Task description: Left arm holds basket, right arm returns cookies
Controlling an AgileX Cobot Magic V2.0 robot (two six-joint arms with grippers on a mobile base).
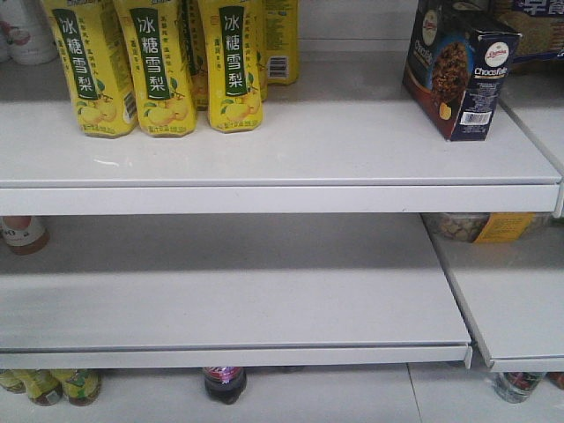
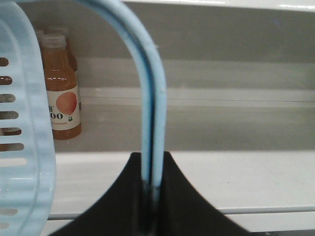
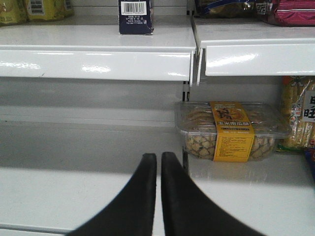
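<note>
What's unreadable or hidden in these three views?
- Basket contents: left wrist view shows only a side wall and handle; the left edge crops the rest.
- Left claw: blurred dark shape around the handle.
- Cookies: top cropped in both front and right wrist views.
- Right claw: fingers close together, holding nothing; arm out of frame.

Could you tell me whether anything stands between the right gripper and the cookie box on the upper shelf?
Nothing visible does. The cookie box stands alone near the shelf edge, above and left of the empty, closed right gripper; the biscuit pack sits off to the right.
</note>
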